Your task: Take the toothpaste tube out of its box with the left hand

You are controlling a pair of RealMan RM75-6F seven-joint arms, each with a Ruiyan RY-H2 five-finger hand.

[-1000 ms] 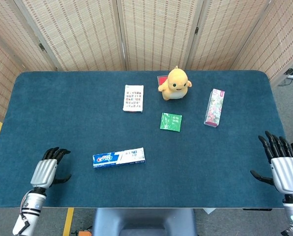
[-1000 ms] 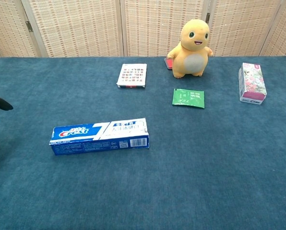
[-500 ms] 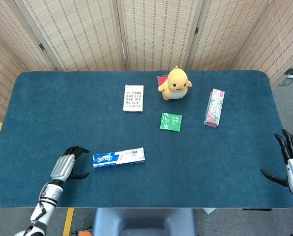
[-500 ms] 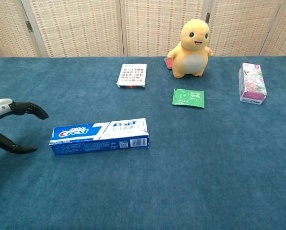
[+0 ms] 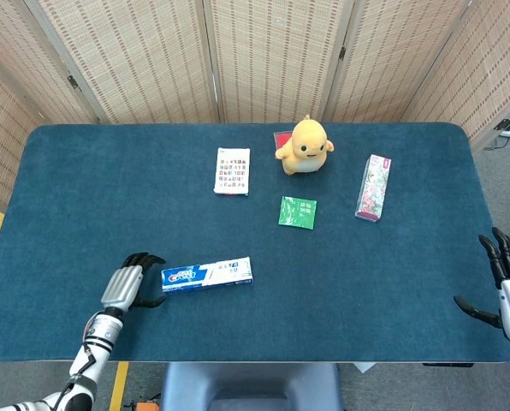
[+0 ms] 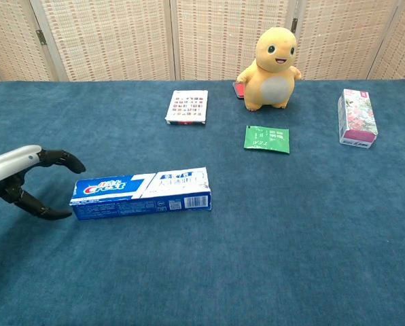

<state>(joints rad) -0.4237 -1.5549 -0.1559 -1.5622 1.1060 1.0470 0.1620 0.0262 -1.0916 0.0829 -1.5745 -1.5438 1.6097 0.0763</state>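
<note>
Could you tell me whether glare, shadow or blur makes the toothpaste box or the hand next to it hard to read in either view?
Head view: even, soft light, no glare; the toothpaste box is sharp but its print small, and the left hand casts hardly any shadow. Chest view: the box is crisp and its lettering legible; the left hand is cut by the frame edge, fingers sharp.

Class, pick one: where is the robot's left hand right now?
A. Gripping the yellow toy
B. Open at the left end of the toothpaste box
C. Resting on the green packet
B: the left hand has its fingers spread at the toothpaste box's left end, holding nothing.
</note>
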